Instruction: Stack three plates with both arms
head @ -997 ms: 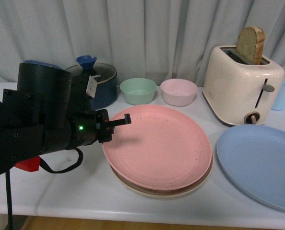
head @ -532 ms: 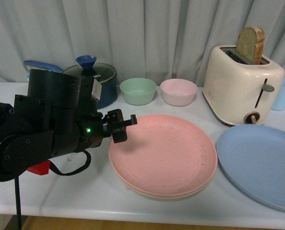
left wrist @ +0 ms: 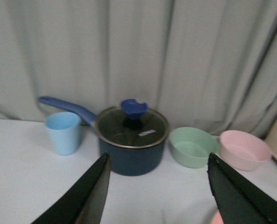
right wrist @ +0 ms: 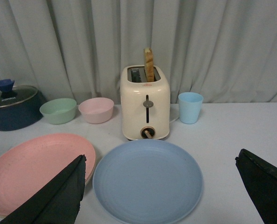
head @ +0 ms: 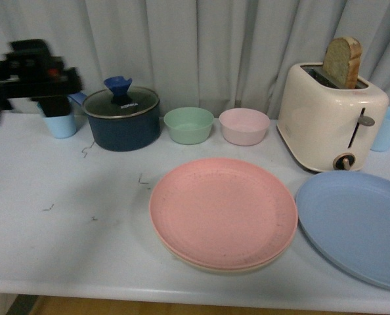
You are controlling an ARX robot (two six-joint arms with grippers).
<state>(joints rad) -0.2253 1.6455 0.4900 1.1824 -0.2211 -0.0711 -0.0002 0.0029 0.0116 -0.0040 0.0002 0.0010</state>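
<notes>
The pink plate (head: 222,211) lies flat on the beige plate (head: 182,258), of which only a thin rim shows, at the table's middle front. The blue plate (head: 359,226) lies alone to their right, in front of the toaster. My left arm (head: 34,69) is blurred at the far left, raised above the table. The left gripper (left wrist: 158,157) is open and empty, facing the pot and bowls. The right gripper (right wrist: 161,159) is open and empty, with the blue plate (right wrist: 148,179) between and beyond its fingers and the pink plate (right wrist: 36,168) beside it.
A dark blue lidded pot (head: 121,121), a green bowl (head: 189,125) and a pink bowl (head: 244,126) line the back. A cream toaster (head: 331,118) holding bread stands back right, with a blue cup (head: 387,128) to its right. Another blue cup (head: 60,123) stands back left.
My left arm has let go of the pink plate's left edge and pulled away up to the far left. The pink plate has settled flat on the beige plate.
</notes>
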